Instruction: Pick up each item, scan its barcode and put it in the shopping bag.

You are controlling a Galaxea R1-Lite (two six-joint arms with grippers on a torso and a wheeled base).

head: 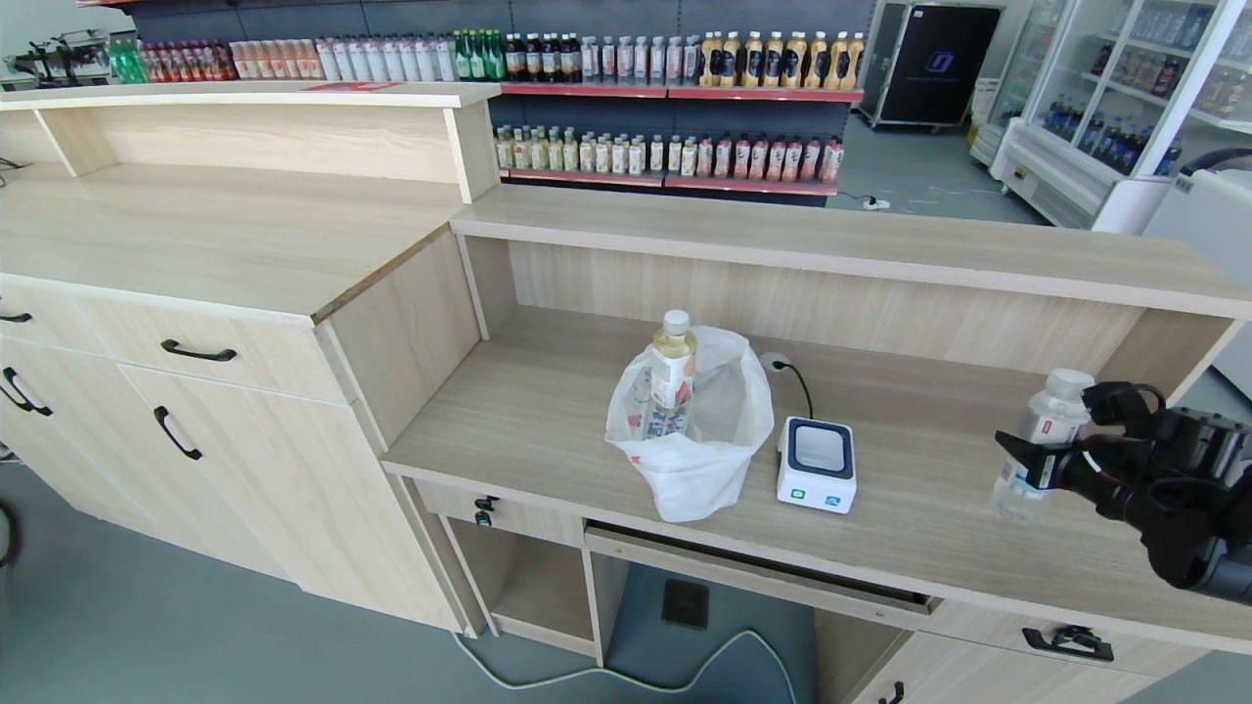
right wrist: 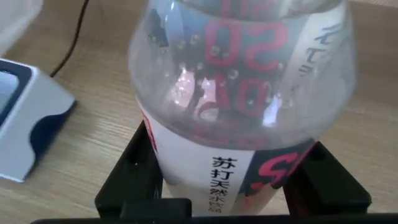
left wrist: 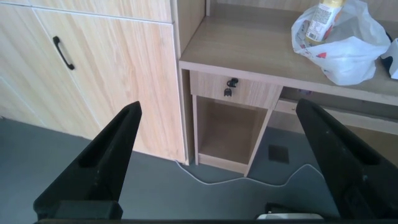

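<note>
A clear bottle (head: 1043, 430) with a white cap and a red-and-white label is held slightly tilted over the right end of the wooden counter (head: 528, 420). My right gripper (head: 1054, 458) is shut on its middle; close up, the bottle (right wrist: 242, 93) sits between the black fingers of the right gripper (right wrist: 230, 190). The white shopping bag (head: 699, 460) stands open mid-counter with a yellow drink bottle (head: 673, 376) upright inside. A white barcode scanner (head: 818, 463) lies just right of the bag. My left gripper (left wrist: 217, 107) hangs open and holds nothing, left of the counter, with the shopping bag (left wrist: 348, 50) far off.
A raised shelf wall runs behind the counter, and a taller cabinet (head: 225, 244) with drawers adjoins on the left. The scanner's black cable (head: 797, 381) runs to the back wall. Under the counter are an open cubby (left wrist: 233, 134) and a keyed drawer. Drink shelves stand behind.
</note>
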